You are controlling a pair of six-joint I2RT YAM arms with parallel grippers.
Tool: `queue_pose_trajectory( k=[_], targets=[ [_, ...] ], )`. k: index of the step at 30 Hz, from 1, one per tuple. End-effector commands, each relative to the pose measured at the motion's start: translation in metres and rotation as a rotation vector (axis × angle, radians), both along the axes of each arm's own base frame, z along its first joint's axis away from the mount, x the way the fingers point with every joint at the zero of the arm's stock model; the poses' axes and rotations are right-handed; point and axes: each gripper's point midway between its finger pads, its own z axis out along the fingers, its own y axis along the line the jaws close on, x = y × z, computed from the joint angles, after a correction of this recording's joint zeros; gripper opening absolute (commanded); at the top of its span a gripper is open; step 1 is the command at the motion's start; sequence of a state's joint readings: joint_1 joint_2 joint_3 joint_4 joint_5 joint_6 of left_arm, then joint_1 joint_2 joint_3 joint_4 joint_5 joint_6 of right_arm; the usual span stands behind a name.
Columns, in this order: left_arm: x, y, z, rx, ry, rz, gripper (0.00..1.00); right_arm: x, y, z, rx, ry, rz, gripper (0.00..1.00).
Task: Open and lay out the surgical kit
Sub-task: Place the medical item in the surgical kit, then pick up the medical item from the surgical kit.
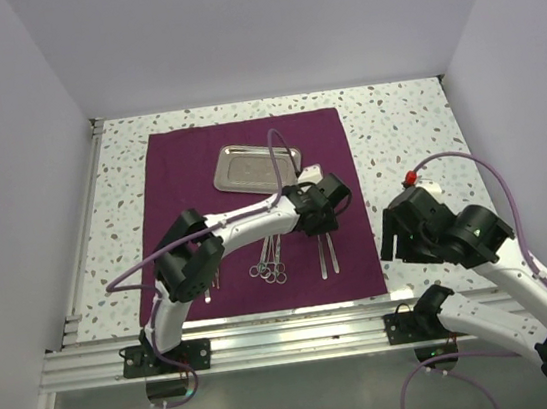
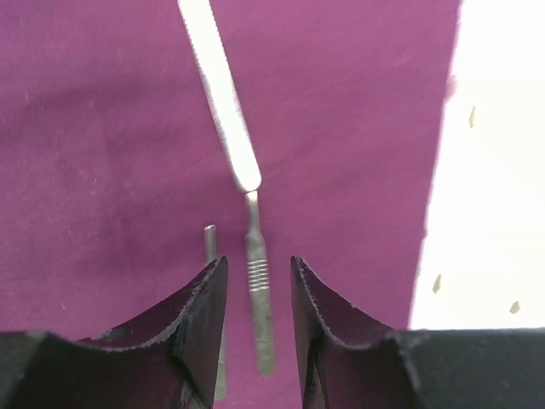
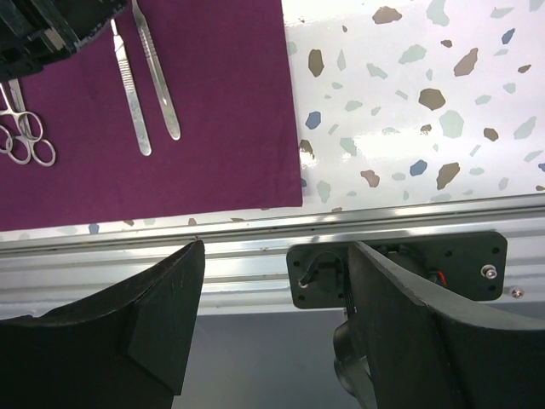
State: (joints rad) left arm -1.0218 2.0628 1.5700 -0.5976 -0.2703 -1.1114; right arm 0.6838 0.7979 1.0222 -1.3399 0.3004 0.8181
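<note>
While the cloth wrap (image 1: 189,175) lies spread flat mid-table, the steel tray (image 1: 248,165) sits toward its far edge, with the ring-handled instruments (image 1: 269,265) and two slim handles (image 1: 327,256) along its near edge; the left gripper (image 2: 260,277) stands parted astride one of them, not pinching; laying-out looks nearly done; next it should move along to that one's white far end and close on it; the right gripper (image 3: 277,247) hangs agape, empty, over the table's near right edge.

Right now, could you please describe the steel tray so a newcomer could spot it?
On the speckled table lies a purple cloth. The steel tray sits toward its far edge. It alone is a shiny rectangle; its neighbours are slim instruments.
</note>
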Motion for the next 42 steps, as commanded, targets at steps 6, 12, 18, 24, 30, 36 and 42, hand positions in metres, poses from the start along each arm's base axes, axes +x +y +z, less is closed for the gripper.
queue_pose_trajectory(
  k=[6, 12, 18, 24, 30, 36, 42],
  targets=[
    [0.063, -0.007, 0.05, -0.011, -0.135, 0.019, 0.35, -0.006, -0.01, 0.003, -0.044, 0.023, -0.012, 0.72],
    [0.086, 0.005, 0.016, 0.054, -0.077, 0.035, 0.32, -0.001, -0.01, 0.006, -0.072, 0.023, -0.003, 0.73],
    [0.098, 0.017, -0.001, 0.088, -0.054, 0.049, 0.33, 0.008, -0.009, 0.005, -0.115, 0.03, 0.008, 0.74],
    [0.109, 0.013, -0.014, 0.094, -0.044, 0.017, 0.32, 0.015, -0.006, 0.002, -0.142, 0.041, 0.02, 0.74],
    [0.111, 0.006, -0.017, 0.093, -0.041, -0.017, 0.32, 0.024, -0.002, 0.001, -0.164, 0.042, 0.036, 0.75],
    [0.096, 0.013, -0.034, 0.161, 0.026, -0.056, 0.33, 0.031, 0.001, 0.0, -0.175, 0.037, 0.051, 0.77],
    [0.079, 0.028, -0.068, 0.277, 0.139, -0.104, 0.37, 0.036, 0.002, 0.002, -0.169, 0.024, 0.061, 0.78]
  ],
)
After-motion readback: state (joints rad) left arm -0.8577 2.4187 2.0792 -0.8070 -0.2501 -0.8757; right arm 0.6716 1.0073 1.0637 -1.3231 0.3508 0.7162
